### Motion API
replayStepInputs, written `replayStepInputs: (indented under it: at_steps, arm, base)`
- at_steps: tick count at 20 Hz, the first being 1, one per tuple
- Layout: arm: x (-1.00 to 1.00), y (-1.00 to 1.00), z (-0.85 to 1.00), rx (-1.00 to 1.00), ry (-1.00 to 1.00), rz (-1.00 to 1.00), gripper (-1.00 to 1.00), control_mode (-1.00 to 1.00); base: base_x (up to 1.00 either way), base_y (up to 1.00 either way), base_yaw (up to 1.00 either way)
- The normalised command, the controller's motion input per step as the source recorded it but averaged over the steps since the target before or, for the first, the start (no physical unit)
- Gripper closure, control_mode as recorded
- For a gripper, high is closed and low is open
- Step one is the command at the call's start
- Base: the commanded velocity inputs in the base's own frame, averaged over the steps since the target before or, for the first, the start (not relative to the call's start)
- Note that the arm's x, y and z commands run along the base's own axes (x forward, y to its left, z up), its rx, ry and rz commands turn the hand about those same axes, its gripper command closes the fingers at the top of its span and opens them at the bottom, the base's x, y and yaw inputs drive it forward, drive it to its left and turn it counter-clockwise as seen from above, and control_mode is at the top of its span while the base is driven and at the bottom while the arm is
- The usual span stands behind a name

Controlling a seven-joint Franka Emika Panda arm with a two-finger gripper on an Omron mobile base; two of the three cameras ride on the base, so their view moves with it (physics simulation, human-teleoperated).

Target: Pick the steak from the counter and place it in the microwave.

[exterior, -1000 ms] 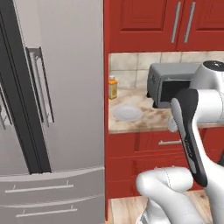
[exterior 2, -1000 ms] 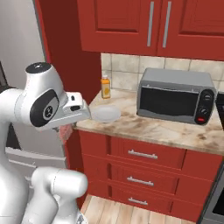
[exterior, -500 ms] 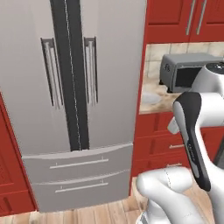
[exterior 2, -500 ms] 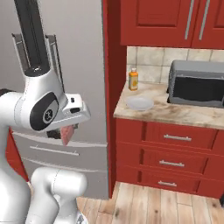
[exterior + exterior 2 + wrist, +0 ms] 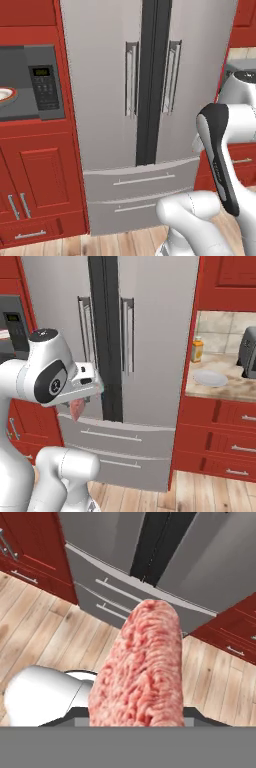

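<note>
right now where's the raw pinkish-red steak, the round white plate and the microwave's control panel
raw pinkish-red steak (image 5: 142,667), hand view, middle of slab
round white plate (image 5: 210,378), right base view, plate centre
dark grey microwave control panel (image 5: 44,87), left base view, keypad

We are seeing the steak (image 5: 140,667) covering the jaws in the hand view. The right base view's edge is cutting the toaster oven on the tabletop (image 5: 235,387); the bottle (image 5: 197,349) label is staying too small to read.
</note>
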Motion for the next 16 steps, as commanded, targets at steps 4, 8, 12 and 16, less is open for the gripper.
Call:
replayStepInputs:
  at_steps: [4, 8, 12, 16]
  arm:
    - [0.00, 0.00, 0.00, 0.00, 0.00, 0.00, 1.00, 1.00]
    - [0.00, 0.00, 0.00, 0.00, 0.00, 0.00, 1.00, 1.00]
    - [0.00, 0.00, 0.00, 0.00, 0.00, 0.00, 1.00, 1.00]
    - [0.00, 0.00, 0.00, 0.00, 0.00, 0.00, 1.00, 1.00]
  base:
    - [0.21, 1.00, 0.00]
    - [0.57, 0.97, 0.06]
    - [0.60, 0.85, 0.09]
    - [0.50, 0.99, 0.03]
